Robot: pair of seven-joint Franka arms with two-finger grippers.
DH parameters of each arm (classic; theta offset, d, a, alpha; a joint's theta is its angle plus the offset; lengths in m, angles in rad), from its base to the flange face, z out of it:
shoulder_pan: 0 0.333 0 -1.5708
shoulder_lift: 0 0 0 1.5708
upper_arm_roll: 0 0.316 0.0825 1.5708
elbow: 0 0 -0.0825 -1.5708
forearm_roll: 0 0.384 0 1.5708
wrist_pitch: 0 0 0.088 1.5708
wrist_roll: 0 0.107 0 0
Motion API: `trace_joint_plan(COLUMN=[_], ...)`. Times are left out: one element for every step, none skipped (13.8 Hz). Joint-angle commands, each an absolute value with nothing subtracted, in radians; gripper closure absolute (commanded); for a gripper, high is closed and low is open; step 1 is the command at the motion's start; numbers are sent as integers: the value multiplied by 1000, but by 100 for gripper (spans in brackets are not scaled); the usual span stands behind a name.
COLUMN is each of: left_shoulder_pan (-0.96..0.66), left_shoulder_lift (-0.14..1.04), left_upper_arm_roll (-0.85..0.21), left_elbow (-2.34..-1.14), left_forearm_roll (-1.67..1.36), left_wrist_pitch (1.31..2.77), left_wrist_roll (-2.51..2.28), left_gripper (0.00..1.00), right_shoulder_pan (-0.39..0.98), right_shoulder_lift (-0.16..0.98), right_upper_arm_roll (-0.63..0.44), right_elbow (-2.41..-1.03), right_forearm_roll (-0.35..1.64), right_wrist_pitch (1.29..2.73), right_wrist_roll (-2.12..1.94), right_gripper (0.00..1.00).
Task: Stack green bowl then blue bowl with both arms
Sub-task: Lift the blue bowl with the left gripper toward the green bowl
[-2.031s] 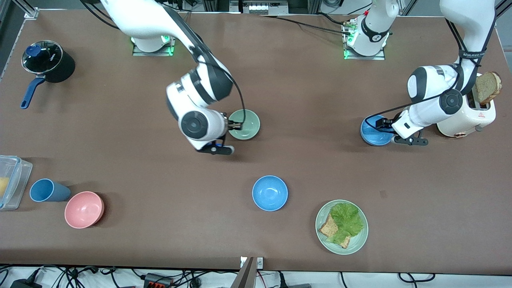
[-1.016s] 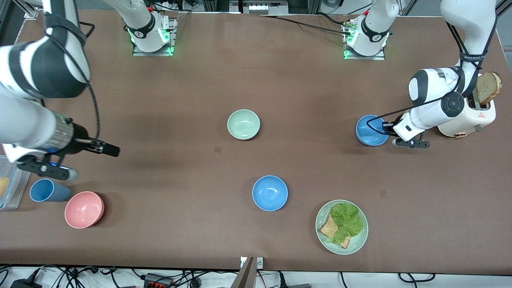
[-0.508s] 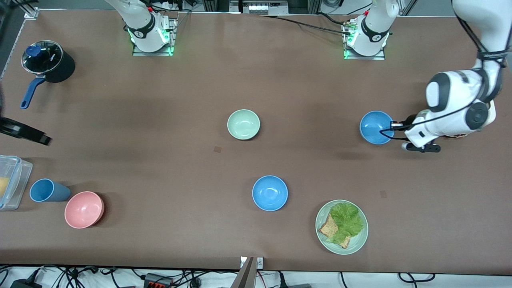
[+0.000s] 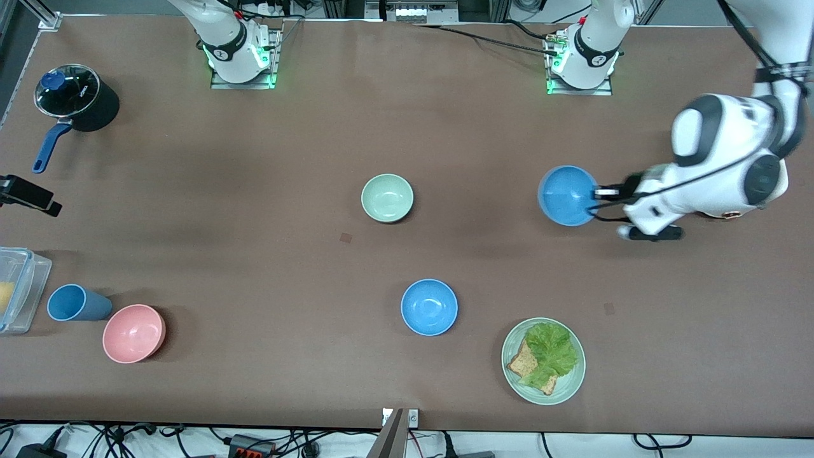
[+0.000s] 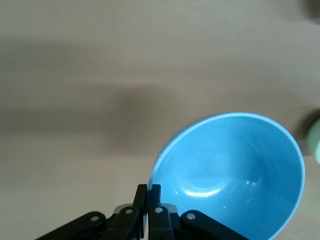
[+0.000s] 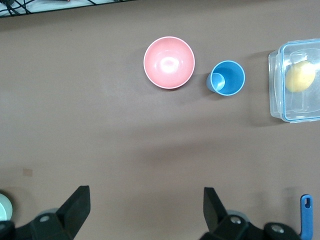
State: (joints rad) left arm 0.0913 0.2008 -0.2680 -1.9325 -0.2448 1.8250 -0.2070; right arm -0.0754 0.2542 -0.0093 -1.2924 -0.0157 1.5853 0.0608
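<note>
Left gripper (image 4: 601, 198): over the table toward the left arm's end, fingers (image 5: 148, 212) pinched together on the rim of a blue bowl (image 4: 567, 195). The bowl is off the table, tipped, its hollow facing up.

Right gripper (image 6: 145, 210): high over the right arm's end of the table, fingers spread wide, holding nothing; arm waits. Only a dark part of it shows at the front view's edge (image 4: 28, 197).

Green bowl (image 4: 387, 198): upright on the table (image 4: 254, 159) near the middle, well apart from both grippers, about level with the held bowl.

2nd blue bowl (image 4: 429, 307): on the table, nearer the front camera than the green bowl.

Below the right gripper: pink bowl (image 6: 169, 62), just beside it a blue cup (image 6: 226, 78), then a clear box (image 6: 295, 86) with a yellowish item inside.

Plate (image 4: 543, 361): lettuce and bread on it, near the front edge, nearer the front camera than the held bowl.

Pot (image 4: 76, 98): dark, glass lid, blue handle, at the right arm's end.
</note>
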Motion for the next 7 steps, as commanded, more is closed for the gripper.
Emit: trace_joint_plan(left_shoulder_pan=[100, 98, 98, 97, 92, 72, 31], left_shoulder_lift=[170, 178, 187, 207, 222, 236, 244], left_upper_arm_roll=[-400, -458, -507, -555, -604, -639, -647], left_elbow=[-1944, -1947, -1956, -1959, -1957, -1953, -1948], left_forearm_roll=[-278, -278, -278, -278, -278, -272, -267], left_wrist_pitch=[1859, 1915, 1972, 2017, 2055, 2095, 2126], left_wrist_roll=[-439, -545, -631, -719, -808, -892, -961], left_gripper=[99, 99, 99, 99, 99, 99, 99], right_shoulder_pan=[-92, -92, -91, -89, -89, -89, -89], right_shoulder_lift=[142, 97, 48, 19, 17, 17, 17], right_upper_arm_roll=[5, 5, 5, 5, 6, 6, 6], right_elbow=[-1457, -1535, -1619, -1668, -1672, -1669, -1667], right_forearm_roll=[-32, -32, -34, -34, -34, -43, -55], right_wrist_pitch=[1643, 1691, 1742, 1762, 1756, 1755, 1753], right_wrist_roll=[52, 46, 40, 38, 34, 17, -3], right_gripper=[0, 0, 0, 0, 0, 0, 0])
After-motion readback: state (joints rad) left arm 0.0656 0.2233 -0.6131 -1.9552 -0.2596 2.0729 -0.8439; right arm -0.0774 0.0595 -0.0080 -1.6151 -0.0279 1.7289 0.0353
